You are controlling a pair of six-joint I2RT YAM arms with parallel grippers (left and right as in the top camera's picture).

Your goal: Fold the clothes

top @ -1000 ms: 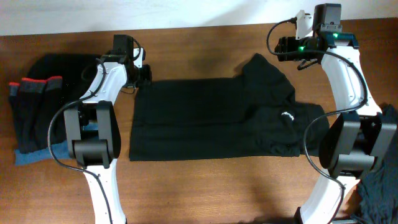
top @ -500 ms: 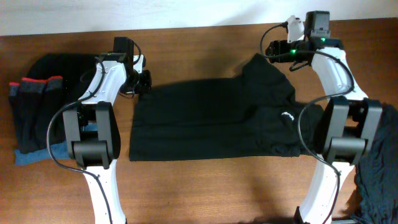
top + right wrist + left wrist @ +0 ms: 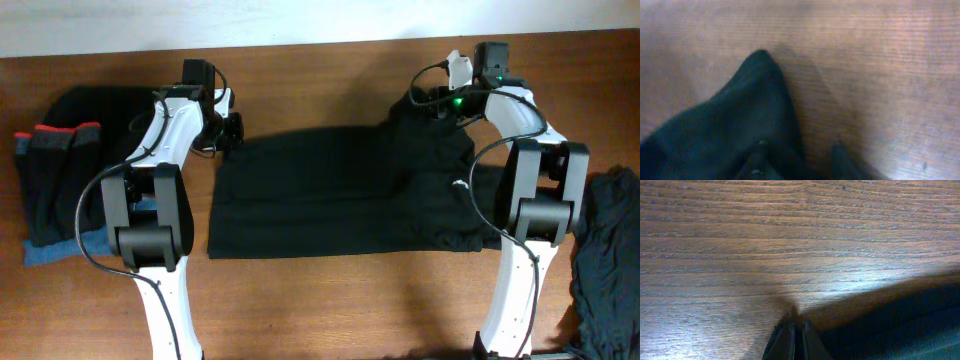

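**Right arm just swung in onto the cloth**

Overhead: right gripper (image 3: 428, 95) has come in over the raised far peak of the black garment (image 3: 330, 190); left gripper (image 3: 232, 125) sits at its opposite far corner. Left wrist: jaws pinched shut, cloth edge just beside them, can't tell if it's caught. Right wrist: jaws half open, straddling the peak, so a grab looks imminent.

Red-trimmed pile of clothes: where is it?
Overhead view: the pile lies far left on the table, outside the left arm, apart from the black garment.
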